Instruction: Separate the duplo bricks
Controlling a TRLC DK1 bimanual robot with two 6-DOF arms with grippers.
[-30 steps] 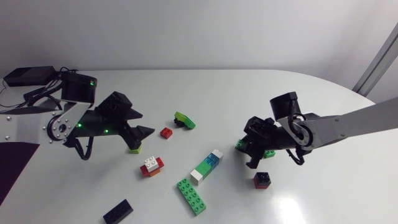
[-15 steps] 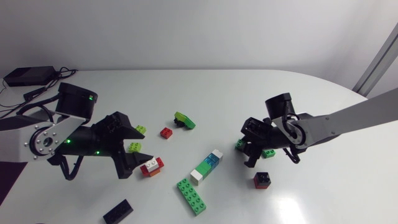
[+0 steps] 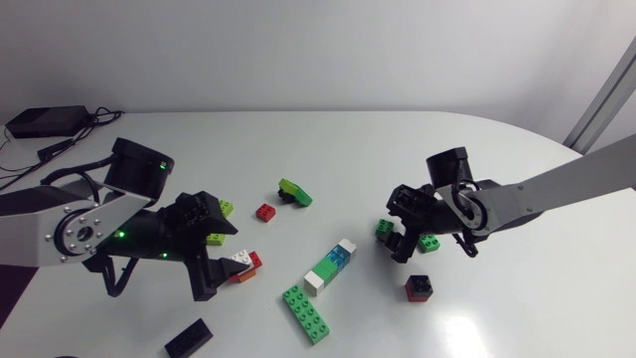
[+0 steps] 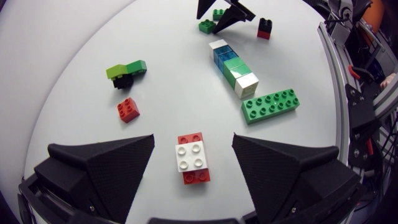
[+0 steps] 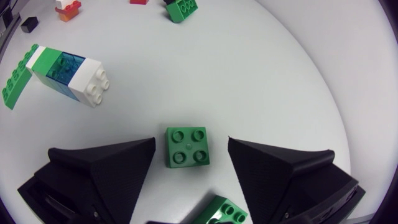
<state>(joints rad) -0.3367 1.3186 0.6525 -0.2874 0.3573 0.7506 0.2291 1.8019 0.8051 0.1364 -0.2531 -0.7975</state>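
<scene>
Left of the white-blue-green stack [image 3: 331,267], my L gripper [image 4: 193,138] hovers above red-white brick [image 4: 193,158], jaws wide; right of it, R gripper [image 5: 191,142] straddles green brick [image 5: 188,148], jaws wide too.

The bench [image 3: 328,139] is a smooth white top with a rounded far edge that curves away towards the right. Soft, even light falls across it, and a bright glare patch [image 3: 465,328] shows at the near right. Behind the far edge stands a plain pale-grey wall [image 3: 318,50].
</scene>
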